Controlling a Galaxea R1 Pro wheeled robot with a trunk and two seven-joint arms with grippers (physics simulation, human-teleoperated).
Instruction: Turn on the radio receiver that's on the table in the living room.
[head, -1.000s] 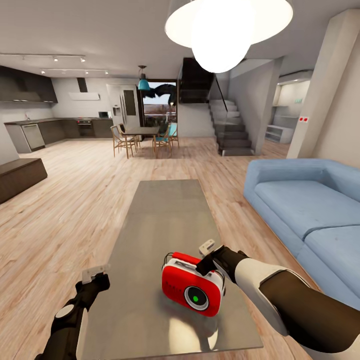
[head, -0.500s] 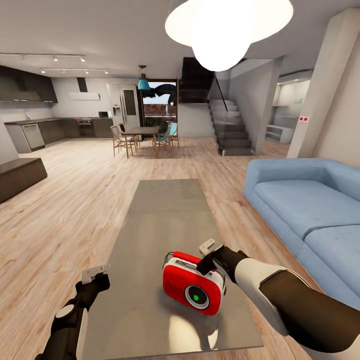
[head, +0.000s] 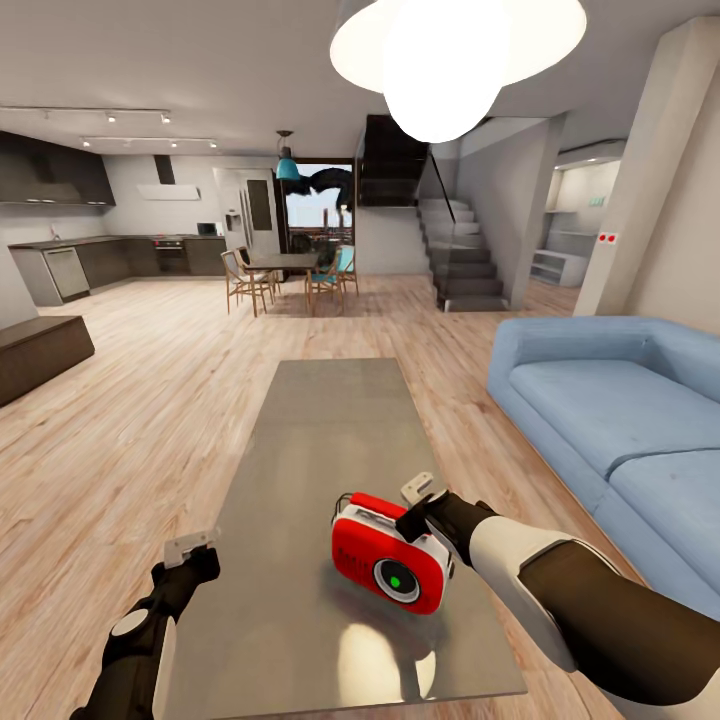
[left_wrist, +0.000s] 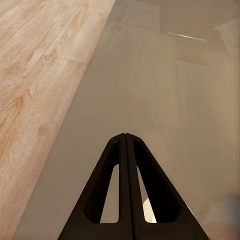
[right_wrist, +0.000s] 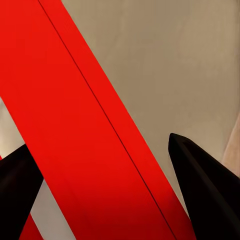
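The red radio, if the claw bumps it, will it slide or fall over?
The red radio would probably slide: the table looks glossy and smooth. It could also tip, since it already seems to lean rather than sit squarely. The right claw is open, its fingers on either side of the red handle, so it isn't gripped.

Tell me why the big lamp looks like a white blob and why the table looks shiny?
In the head view, the pendant lamp is so bright that it washes out to plain white, and the table mirrors it as a pale patch near the radio receiver. In the left wrist view, the glossy top carries faint reflections. In the right wrist view, the radio's red surface is so close that it looks flat.
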